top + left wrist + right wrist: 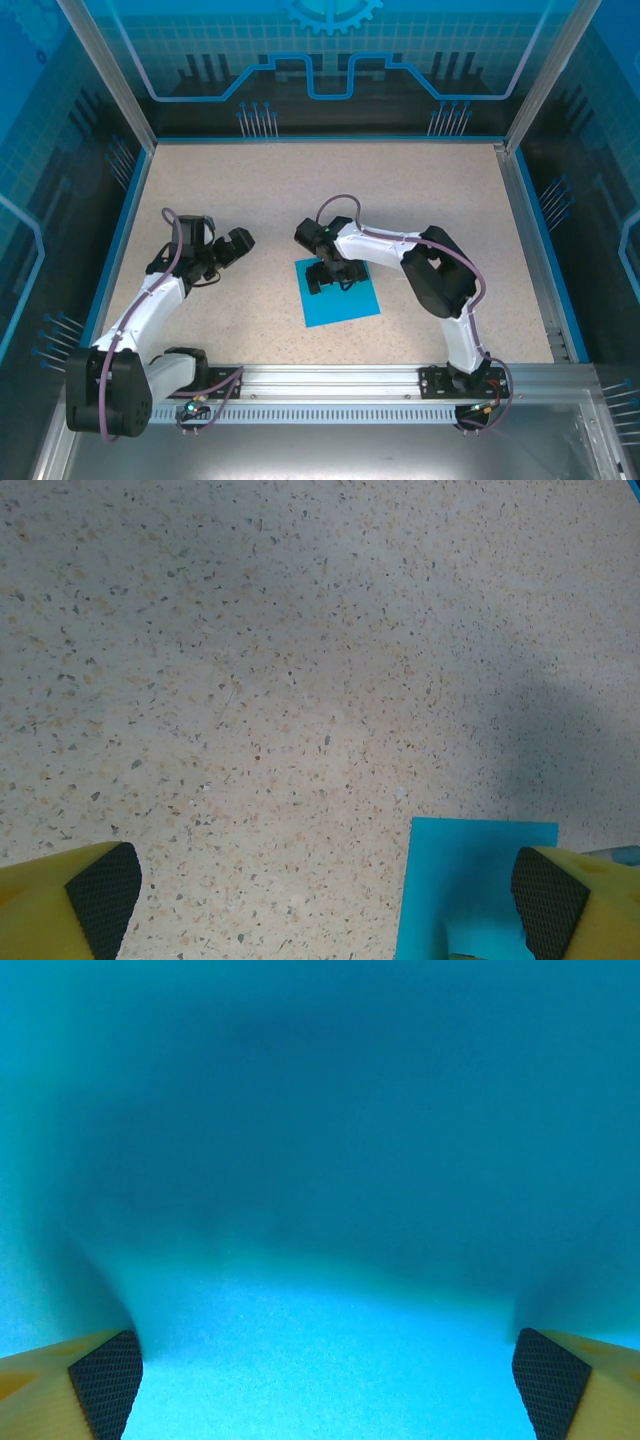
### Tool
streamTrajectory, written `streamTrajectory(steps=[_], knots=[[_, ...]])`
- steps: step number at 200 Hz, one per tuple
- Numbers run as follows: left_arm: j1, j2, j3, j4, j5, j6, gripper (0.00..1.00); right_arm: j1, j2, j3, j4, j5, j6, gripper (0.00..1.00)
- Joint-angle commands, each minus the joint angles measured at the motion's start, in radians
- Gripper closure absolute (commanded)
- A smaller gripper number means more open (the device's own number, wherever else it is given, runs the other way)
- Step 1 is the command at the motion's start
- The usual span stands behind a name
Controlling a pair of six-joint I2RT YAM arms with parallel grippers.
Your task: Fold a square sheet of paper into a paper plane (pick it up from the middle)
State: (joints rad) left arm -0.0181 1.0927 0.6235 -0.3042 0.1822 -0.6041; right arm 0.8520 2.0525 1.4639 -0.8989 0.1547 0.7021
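Right gripper (330, 272) hung low over the square sheet of paper (345, 302) in the overhead view, roughly above its middle and with its jaws looking spread. The sheet lay flat and unfolded on the speckled table (250, 180), a little askew, between the two arms and nearer the right one. Left gripper (232, 247) sat off to the left of the sheet, well apart from it, with nothing in it. From the left wrist, that gripper's pads (100, 900) stood wide apart above bare table and held nothing. One sharp corner of the sheet (470, 880) showed beside the right-hand finger, flat and with no crease to be seen. From the right wrist, the turquoise sheet (320, 1160) lay very close beneath the camera. The two pads (105, 1380) were wide apart at the lower corners with nothing pinched between them, and whether they touched the paper could not be told. Judged from that, the task had barely begun. The pickup from the middle was being set up but not yet made, and every fold (centre crease, nose corners, wings) was left to do.
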Motion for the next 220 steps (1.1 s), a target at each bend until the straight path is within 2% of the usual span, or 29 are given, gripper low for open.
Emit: streamTrajectory(steps=[1, 75, 133, 174, 198, 220], knots=[[-0.009, -0.009, -0.016, 0.011, 0.030, -0.001, 0.02, -0.009, 0.026, 0.000, 0.002, -0.025, 0.031, 0.01], [-0.013, 0.036, -0.004, 0.023, 0.040, -0.016, 0.01, -0.019, 0.080, -0.131, 0.055, -0.073, 0.051, 0.02], [-0.025, 0.051, -0.004, 0.033, 0.038, -0.024, 0.01, -0.022, 0.110, -0.143, 0.049, -0.051, 0.057, 0.08], [-0.028, 0.058, 0.000, 0.032, 0.038, -0.028, 0.01, -0.022, 0.071, -0.141, 0.056, -0.038, 0.060, 0.11], [-0.029, 0.067, 0.002, 0.032, 0.038, -0.028, 0.02, -0.023, 0.016, -0.141, 0.091, -0.037, 0.063, 0.17], [-0.036, 0.070, 0.003, 0.033, 0.041, -0.028, 0.01, -0.022, -0.054, -0.156, 0.172, -0.061, 0.066, 0.34]])
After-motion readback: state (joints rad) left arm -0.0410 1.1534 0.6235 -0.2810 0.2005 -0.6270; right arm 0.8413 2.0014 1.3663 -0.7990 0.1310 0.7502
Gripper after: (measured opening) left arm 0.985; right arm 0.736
